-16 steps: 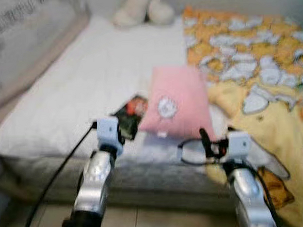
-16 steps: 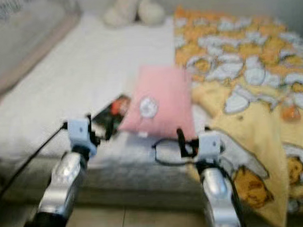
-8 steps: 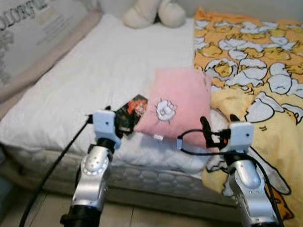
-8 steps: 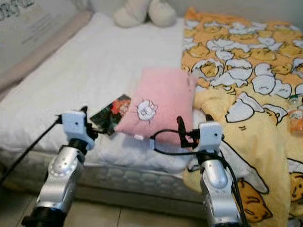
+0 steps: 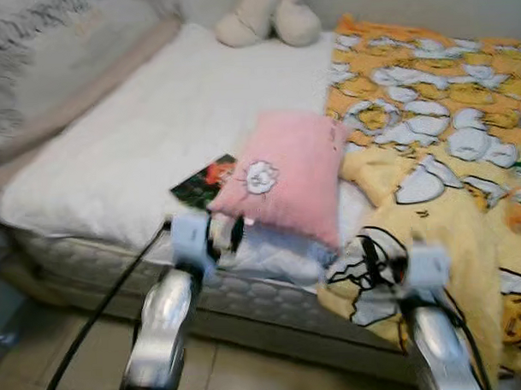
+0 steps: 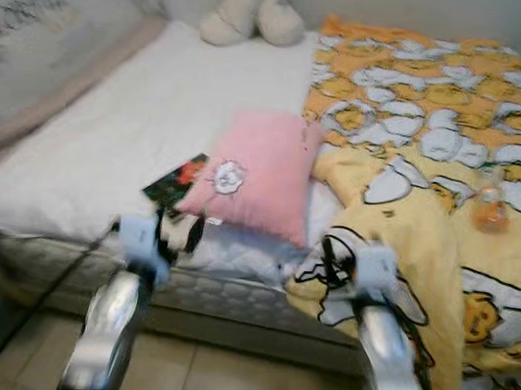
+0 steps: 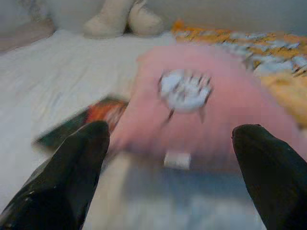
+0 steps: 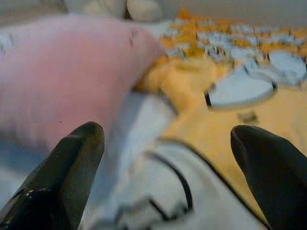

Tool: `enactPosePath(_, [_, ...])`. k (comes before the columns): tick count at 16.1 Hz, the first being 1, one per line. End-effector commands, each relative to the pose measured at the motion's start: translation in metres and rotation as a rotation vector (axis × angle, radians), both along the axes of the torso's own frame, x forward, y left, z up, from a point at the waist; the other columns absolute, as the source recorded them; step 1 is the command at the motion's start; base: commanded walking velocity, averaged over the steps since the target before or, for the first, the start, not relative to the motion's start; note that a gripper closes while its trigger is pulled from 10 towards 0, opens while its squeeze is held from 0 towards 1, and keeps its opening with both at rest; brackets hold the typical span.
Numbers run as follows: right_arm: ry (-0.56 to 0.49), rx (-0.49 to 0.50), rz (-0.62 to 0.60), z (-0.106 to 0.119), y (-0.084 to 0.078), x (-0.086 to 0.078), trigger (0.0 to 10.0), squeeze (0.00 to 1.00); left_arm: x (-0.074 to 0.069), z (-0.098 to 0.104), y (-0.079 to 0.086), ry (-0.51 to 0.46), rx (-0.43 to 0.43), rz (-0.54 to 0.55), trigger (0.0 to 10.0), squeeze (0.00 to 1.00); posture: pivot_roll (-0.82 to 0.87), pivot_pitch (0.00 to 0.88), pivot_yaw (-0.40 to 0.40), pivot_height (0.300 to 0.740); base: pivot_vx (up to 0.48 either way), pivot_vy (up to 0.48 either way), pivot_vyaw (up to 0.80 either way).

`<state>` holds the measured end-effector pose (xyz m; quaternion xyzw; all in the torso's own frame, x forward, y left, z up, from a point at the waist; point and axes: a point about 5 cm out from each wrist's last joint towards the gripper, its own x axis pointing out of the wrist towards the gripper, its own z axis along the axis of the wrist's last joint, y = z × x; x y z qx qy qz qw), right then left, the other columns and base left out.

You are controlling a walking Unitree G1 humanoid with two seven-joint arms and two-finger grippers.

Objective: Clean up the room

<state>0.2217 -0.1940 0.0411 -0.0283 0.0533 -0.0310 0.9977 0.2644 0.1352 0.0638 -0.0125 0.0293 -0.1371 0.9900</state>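
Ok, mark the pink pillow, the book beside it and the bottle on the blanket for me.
pink pillow (image 6: 247,174), right eye view, middle of its pink top.
book (image 6: 168,182), right eye view, dark cover left of the pillow.
bottle (image 6: 489,206), right eye view, orange body, lying on the yellow blanket.

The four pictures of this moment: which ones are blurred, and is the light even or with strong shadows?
Left and right eye views: motion blur, worst on the arms; the pink pillow stays readable. Left wrist view: pillow and the book smeared. Right wrist view: soft throughout, the yellow blanket hazy. Light is even, without hard shadows or glare.
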Motion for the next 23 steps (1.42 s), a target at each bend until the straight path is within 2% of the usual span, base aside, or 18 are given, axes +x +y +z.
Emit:
enactPosePath(1, [-0.034,0.004,0.011,0.008,0.002,0.005,10.0,0.00,0.002,0.007,0.005,-0.022,-0.019,0.020,10.0,0.00,-0.03,0.000,0.014,0.740,0.000,0.000,0.00])
enactPosePath(4, [-0.011,0.019,0.004,0.004,-0.004,-0.003,10.0,0.00,0.001,0.011,0.003,-0.049,-0.028,0.031,10.0,0.00,-0.02,0.000,0.002,0.740,0.000,0.000,0.00])
enactPosePath(5, [-0.008,0.016,0.002,0.004,-0.003,-0.002,10.0,0.00,0.010,0.016,0.003,-0.062,-0.017,0.038,10.0,0.00,-0.02,0.000,0.000,0.740,0.480,0.000,0.00])
enactPosePath(6, [-0.011,0.017,0.002,0.004,-0.003,-0.001,10.0,0.00,0.012,0.017,0.003,-0.063,-0.016,0.042,10.0,0.00,-0.02,0.000,0.001,0.740,0.480,0.000,0.00])
enactPosePath(8, [-0.037,0.020,-0.004,0.009,-0.001,0.008,10.0,0.00,0.018,0.022,0.005,-0.077,-0.016,0.049,10.0,0.00,-0.02,0.000,0.004,0.740,0.480,0.000,0.00])
enactPosePath(13, [-0.054,0.017,-0.024,0.014,-0.003,0.013,10.0,0.00,0.024,0.029,0.002,-0.106,-0.006,0.030,10.0,0.00,-0.03,0.000,0.010,0.740,0.480,0.000,0.00])
enactPosePath(15, [-0.109,0.035,-0.064,0.030,-0.009,0.026,10.0,0.00,0.031,0.039,-0.002,-0.145,0.011,0.004,10.0,0.00,-0.03,0.000,0.017,0.740,0.480,0.000,0.00])
enactPosePath(16, [-0.197,0.063,-0.142,0.060,-0.022,0.050,10.0,0.00,0.052,0.061,-0.001,-0.189,0.034,0.013,10.0,0.00,-0.04,0.000,0.021,0.740,0.337,0.000,0.00])
enactPosePath(17, [-0.216,0.091,-0.163,0.069,-0.025,0.056,10.0,0.00,0.065,0.075,0.002,-0.202,0.050,0.033,10.0,0.00,-0.04,0.000,0.020,0.740,0.000,0.000,0.00])
enactPosePath(19, [-0.210,0.137,-0.149,0.076,-0.023,0.062,10.0,0.00,0.081,0.091,0.009,-0.202,0.070,0.055,10.0,0.00,-0.04,0.000,0.020,0.740,0.000,0.000,0.00])
enactPosePath(20, [-0.179,0.204,-0.119,0.077,-0.020,0.068,10.0,0.00,0.095,0.104,0.017,-0.182,0.071,0.050,10.0,0.00,-0.05,0.000,0.024,0.740,0.000,0.000,0.00])
enactPosePath(21, [-0.138,0.260,-0.098,0.076,-0.016,0.072,10.0,0.00,0.102,0.110,0.022,-0.157,0.059,0.040,10.0,0.00,-0.05,0.000,0.029,0.740,0.000,0.000,0.00])
enactPosePath(22, [-0.073,0.337,-0.061,0.075,-0.010,0.077,10.0,0.00,0.111,0.113,0.028,-0.076,0.027,0.016,10.0,0.00,-0.06,0.000,0.034,0.740,0.000,0.000,0.00])
enactPosePath(23, [-0.028,0.404,-0.031,0.075,-0.005,0.080,10.0,0.00,0.115,0.108,0.029,0.031,-0.026,-0.025,10.0,0.00,-0.06,0.000,0.039,0.740,0.000,0.000,0.00])
